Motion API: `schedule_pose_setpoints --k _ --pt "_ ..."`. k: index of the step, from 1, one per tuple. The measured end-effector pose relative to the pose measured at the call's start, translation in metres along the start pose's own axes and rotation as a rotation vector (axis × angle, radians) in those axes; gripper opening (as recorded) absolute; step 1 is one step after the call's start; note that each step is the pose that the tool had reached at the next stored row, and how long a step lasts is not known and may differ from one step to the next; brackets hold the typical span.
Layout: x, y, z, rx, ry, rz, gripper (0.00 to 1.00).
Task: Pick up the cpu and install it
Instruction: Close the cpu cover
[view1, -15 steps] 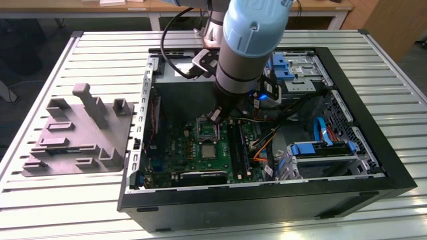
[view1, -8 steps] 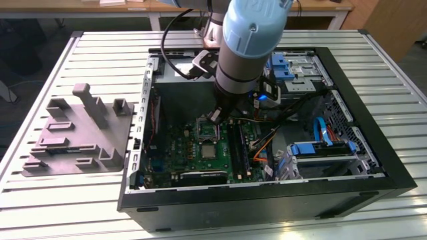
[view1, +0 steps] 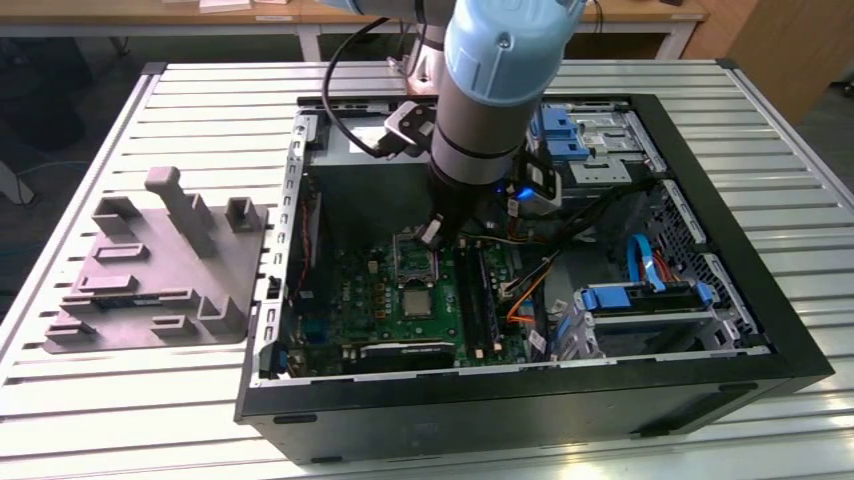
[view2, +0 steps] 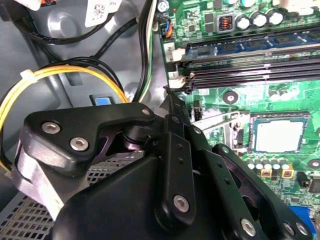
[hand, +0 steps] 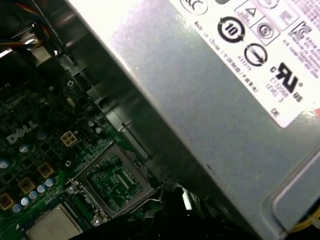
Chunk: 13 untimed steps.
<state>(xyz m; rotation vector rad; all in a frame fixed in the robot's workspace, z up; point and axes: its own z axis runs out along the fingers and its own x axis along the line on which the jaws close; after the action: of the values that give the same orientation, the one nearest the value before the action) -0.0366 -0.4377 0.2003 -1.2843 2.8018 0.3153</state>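
The cpu (view2: 278, 135) lies seated in its socket on the green motherboard (view2: 295, 95), so placement appears done. The gripper (view2: 172, 100) hovers just beside the socket; its fingers are shut on nothing. The socket frame (hand: 117, 182) stands open, unlatched.

Exterior view looks down from high at the open case (view1: 747, 330) — both wrist views hug its motherboard (view2: 280, 100).

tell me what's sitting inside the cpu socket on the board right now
The cpu lies flat inside the socket, its pale metal top showing; its corner shows in the first wrist view too. The contacts beneath it are covered.
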Motion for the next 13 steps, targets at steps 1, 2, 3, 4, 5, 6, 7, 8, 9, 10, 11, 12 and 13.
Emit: schedule_pose_setpoints --k 1,2,3,4,5,6,7,8,9,10,11,12,13 --pt "-0.0002 0.0003 -0.0003 0.0025 0.0031 0.000 0.11" --pt "-0.0004 0.0007 -0.0007 0.0046 0.0055 0.000 0.11" --pt "-0.0005 0.0011 -0.0012 0.0058 0.0070 0.000 0.11" --pt "-0.0007 0.0015 -0.0020 0.0071 0.0085 0.000 0.11" --pt "-0.0008 0.0019 -0.0028 0.0080 0.0097 0.000 0.11" --pt "-0.0008 0.0024 -0.0036 0.0093 0.0110 0.000 0.11" --pt "-0.0008 0.0028 -0.0043 0.0105 0.0125 0.000 0.11" --pt "-0.0009 0.0033 -0.0050 0.0126 0.0148 0.000 0.11" --pt "-0.0009 0.0038 -0.0057 0.0154 0.0180 0.000 0.11" --pt "-0.0010 0.0043 -0.0064 0.0193 0.0226 0.000 0.11" --pt "-0.0010 0.0046 -0.0072 0.0233 0.0272 0.000 0.11" --pt "-0.0011 0.0050 -0.0080 0.0275 0.0322 0.000 0.11" --pt "-0.0012 0.0054 -0.0089 0.0325 0.0379 0.001 0.11"
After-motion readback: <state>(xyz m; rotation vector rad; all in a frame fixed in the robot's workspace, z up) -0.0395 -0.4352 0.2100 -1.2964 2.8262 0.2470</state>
